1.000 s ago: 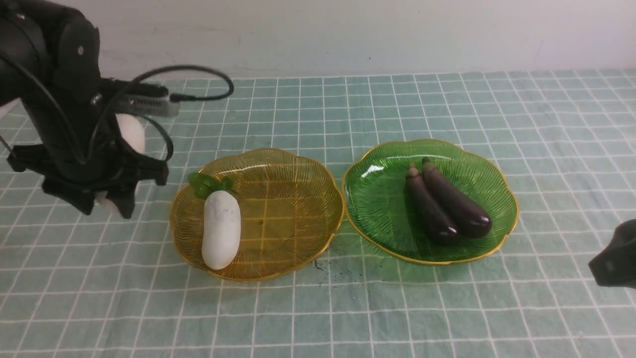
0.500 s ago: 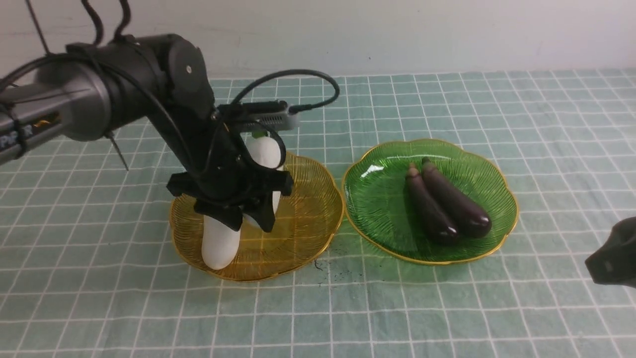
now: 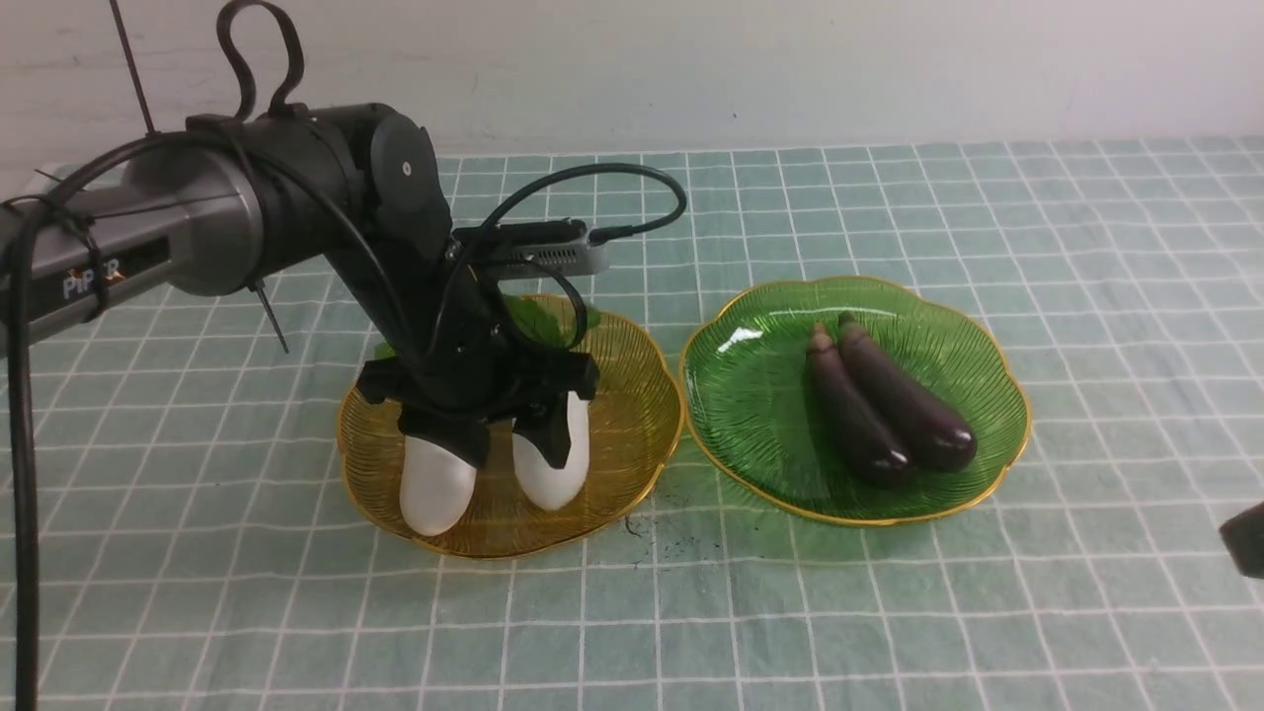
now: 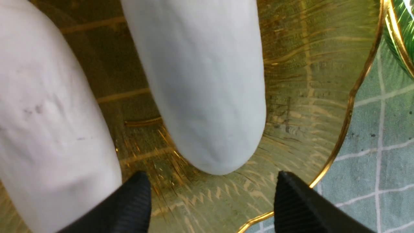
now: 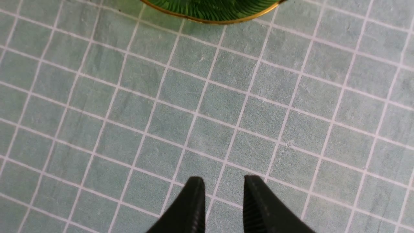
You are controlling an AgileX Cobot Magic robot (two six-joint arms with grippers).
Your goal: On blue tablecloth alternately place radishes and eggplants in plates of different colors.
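Over on the robot's left in the front view, the left gripper hangs low above the amber plate, jaws apart and straddling the inner radish. That one lies in the plate beside the outer radish, both with their rounded ends toward the camera. Next door, the green plate holds the left eggplant and the right eggplant, side by side and touching. Both plates sit on the blue tablecloth. Only a dark sliver of the right gripper pokes in at the edge.

Left wrist view now: the black fingertips stand wide, clear of the inner radish, with amber ribbing showing around its end. The outer radish lies alongside.

Right wrist view: the right gripper hovers over tablecloth squares, jaws parted by a narrow gap with nothing between them, the green plate's rim ahead.
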